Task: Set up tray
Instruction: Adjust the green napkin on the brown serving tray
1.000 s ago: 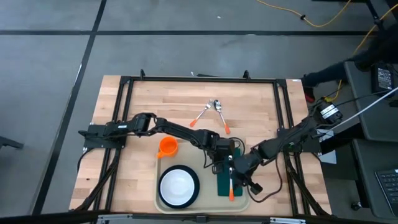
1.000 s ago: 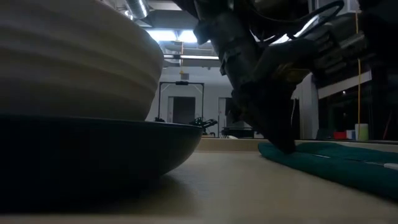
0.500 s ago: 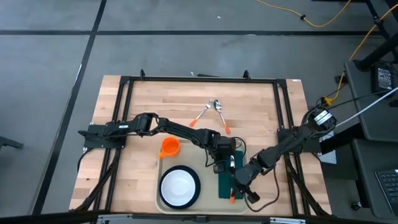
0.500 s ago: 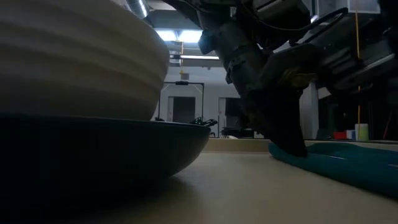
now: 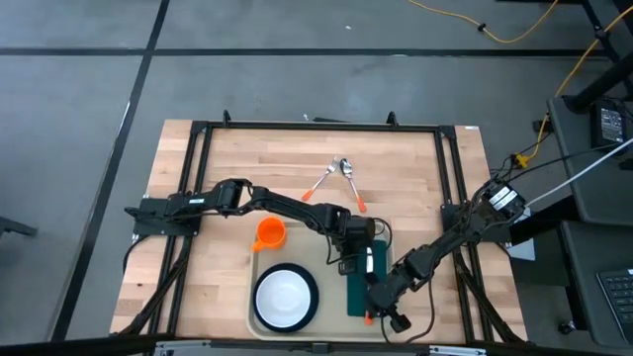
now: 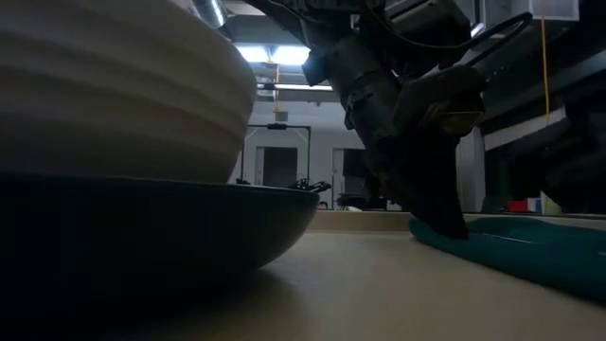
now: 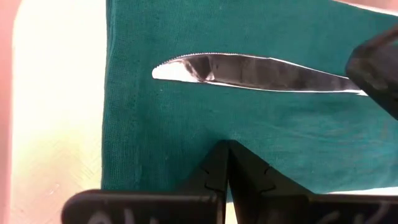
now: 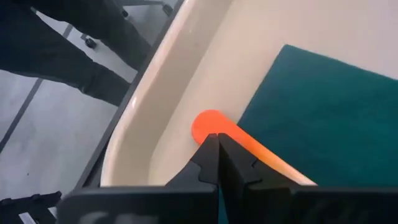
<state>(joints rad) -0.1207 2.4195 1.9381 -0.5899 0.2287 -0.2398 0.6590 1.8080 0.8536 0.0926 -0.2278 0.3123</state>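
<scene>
Since a second ago the right arm has swung toward the near edge of the table, so its gripper now sits at the near end of the napkin, while the left arm has held its place.

Largest first: the table carries the tray at its near middle. On the tray lie a dark plate with a white bowl to the left and the green napkin to the right; an orange cup stands at the tray's far left corner. A knife lies along the napkin, its orange handle reaching past the napkin's near end to the tray wall. Just beyond the tray, a spoon and fork wait on bare wood.

The left gripper, clenched on nothing, presses its tips on the napkin beside the blade. The right gripper, also clenched empty, rests its tips against the handle's end.

I judge the step to be squaring the knife on the napkin. Next would be freeing both arms and fetching the remaining cutlery, which calls for lifting clear without dragging the cloth.
</scene>
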